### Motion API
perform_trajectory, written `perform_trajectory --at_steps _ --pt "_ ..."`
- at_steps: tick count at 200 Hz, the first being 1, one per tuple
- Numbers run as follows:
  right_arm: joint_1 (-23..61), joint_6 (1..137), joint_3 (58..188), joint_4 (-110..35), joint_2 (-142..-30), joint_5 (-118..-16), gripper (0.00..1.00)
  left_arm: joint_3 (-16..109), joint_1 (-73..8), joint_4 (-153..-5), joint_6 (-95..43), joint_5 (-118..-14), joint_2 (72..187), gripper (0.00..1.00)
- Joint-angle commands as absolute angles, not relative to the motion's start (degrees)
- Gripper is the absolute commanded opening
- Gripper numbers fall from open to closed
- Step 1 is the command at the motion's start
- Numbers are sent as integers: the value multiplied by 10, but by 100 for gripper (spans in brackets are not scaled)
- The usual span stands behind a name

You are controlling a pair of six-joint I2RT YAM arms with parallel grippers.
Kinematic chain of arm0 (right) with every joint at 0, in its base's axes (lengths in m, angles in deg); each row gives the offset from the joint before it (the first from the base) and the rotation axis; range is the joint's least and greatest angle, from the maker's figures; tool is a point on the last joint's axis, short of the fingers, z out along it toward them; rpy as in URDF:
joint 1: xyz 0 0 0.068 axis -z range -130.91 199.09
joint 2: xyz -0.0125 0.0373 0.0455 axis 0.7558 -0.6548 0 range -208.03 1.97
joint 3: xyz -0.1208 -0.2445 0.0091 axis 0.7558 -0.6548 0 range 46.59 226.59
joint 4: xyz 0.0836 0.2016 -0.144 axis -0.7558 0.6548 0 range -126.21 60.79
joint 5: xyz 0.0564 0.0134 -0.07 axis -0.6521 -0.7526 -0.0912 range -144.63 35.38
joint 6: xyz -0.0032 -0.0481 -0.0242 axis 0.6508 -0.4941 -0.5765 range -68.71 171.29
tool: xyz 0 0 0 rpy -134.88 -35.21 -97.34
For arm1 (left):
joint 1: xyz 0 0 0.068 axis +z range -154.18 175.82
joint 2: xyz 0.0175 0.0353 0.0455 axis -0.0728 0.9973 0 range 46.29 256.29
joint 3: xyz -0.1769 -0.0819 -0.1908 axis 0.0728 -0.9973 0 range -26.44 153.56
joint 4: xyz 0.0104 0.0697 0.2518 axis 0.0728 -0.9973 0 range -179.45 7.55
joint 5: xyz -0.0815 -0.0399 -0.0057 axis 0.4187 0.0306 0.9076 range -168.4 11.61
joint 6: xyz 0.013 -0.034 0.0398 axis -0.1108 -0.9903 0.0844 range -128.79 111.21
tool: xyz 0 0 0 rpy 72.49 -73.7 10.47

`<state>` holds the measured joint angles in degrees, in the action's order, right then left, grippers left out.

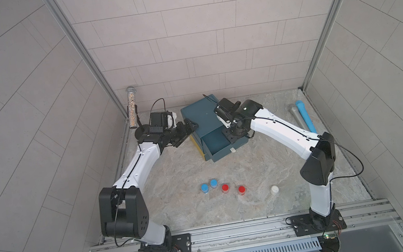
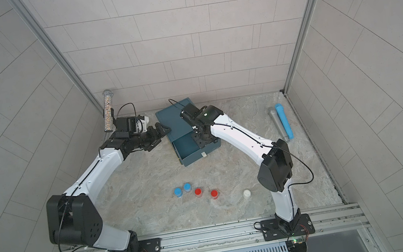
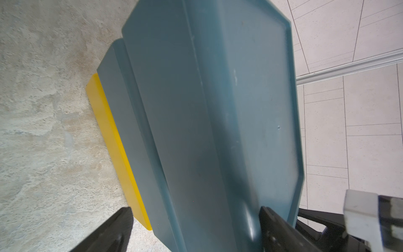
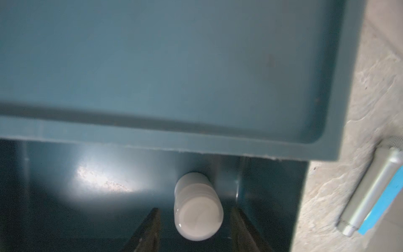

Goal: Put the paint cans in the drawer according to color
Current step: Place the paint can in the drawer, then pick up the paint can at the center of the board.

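Five paint cans stand upright on the marbled table in the lower middle of both top views; two blue-lidded cans, one (image 1: pixel 204 187) just beside the other (image 1: pixel 214 183), sit leftmost; right of them come two red-lidded cans, the nearer (image 1: pixel 225 188) close by the blue pair, the farther (image 1: pixel 242 189) a little apart; a white-lidded can (image 1: pixel 274 189) stands alone, well apart to the right; a sixth, white can (image 4: pixel 198 207) shows in the lower middle of the right wrist view, inside the teal drawer (image 1: pixel 214 141), which stands pulled open near the frame's centre.
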<state>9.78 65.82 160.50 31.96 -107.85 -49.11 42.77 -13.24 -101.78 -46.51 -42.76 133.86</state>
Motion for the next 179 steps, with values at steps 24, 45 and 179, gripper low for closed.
perform_trajectory --at_steps 24,45,179 --pt "104 662 1664 362 -1021 -462 66 433 -129 -1052 -459 -439 1344 96" --pt "109 666 1700 394 -995 -439 67 433 -129 -1053 -457 -440 1344 96" --pt "148 852 1021 195 -625 -533 73 433 -120 -1051 -462 -432 1344 96"
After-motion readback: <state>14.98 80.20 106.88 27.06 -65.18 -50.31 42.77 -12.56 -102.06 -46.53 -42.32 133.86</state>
